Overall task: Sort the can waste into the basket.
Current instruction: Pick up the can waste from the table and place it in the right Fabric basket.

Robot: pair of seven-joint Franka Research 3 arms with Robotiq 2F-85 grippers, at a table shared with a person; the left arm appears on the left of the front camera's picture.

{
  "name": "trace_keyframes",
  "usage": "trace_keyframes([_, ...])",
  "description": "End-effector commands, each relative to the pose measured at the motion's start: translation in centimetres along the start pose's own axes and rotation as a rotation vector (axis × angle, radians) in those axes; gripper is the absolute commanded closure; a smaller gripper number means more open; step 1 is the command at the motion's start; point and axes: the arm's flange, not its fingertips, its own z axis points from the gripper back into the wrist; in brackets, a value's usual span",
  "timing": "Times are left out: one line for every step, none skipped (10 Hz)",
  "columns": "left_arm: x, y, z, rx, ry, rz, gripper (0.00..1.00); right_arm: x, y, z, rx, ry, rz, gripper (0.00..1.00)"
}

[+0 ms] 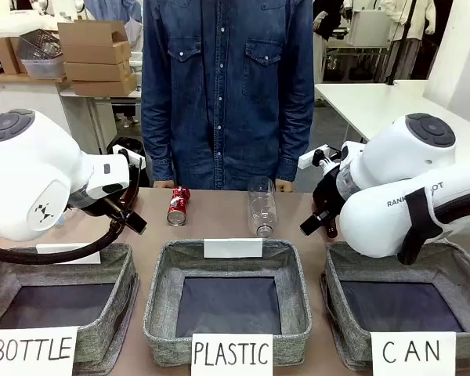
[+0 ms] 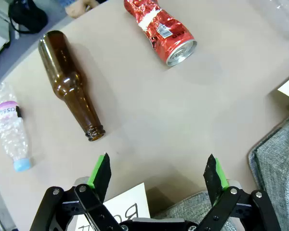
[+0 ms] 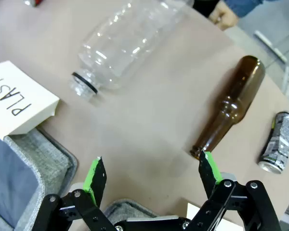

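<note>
Red can [image 1: 178, 205] flat on desk [image 1: 219, 223], far side, straight ahead of left tool [image 2: 158, 166]. Long axis runs away from it, open end facing tool. Second can [image 3: 278, 142] lies off to side of right tool [image 3: 151, 164], past brown bottle [image 3: 231, 103]. Both tools spread wide, holding nothing. CAN basket [image 1: 334, 305] under right arm, so that arm's probably handier tbh.

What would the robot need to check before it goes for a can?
1. Left gripper open and empty: ok.
2. Right gripper open and empty: ok.
3. Red can lying free on the table, nothing touching it: ok.
4. Second can apart from the brown bottle: ok.
5. CAN basket has room: ok, though the right arm hides part of it.
</note>
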Motion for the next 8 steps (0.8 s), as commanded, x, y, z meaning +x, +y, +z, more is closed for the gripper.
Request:
trace_keyframes([0.01,0.00,0.01,0.000,0.000,0.000,0.00,0.00,0.00,0.00,0.000,0.000,0.000,0.00])
trace_keyframes([0.01,0.00,0.01,0.000,0.000,0.000,0.00,0.00,0.00,0.00,0.000,0.000,0.000,0.00])
trace_keyframes([0.01,0.00,0.01,0.000,0.000,0.000,0.00,0.00,0.00,0.00,0.000,0.000,0.000,0.00])
trace_keyframes([0.01,0.00,0.01,0.000,0.000,0.000,0.00,0.00,0.00,0.00,0.000,0.000,0.000,0.00])
trace_keyframes([0.01,0.00,0.01,0.000,0.000,0.000,0.00,0.00,0.00,0.00,0.000,0.000,0.000,0.00])
trace_keyframes([0.01,0.00,0.01,0.000,0.000,0.000,0.00,0.00,0.00,0.00,0.000,0.000,0.000,0.00])
trace_keyframes([0.01,0.00,0.01,0.000,0.000,0.000,0.00,0.00,0.00,0.00,0.000,0.000,0.000,0.00])
trace_keyframes([0.01,0.00,0.01,0.000,0.000,0.000,0.00,0.00,0.00,0.00,0.000,0.000,0.000,0.00])
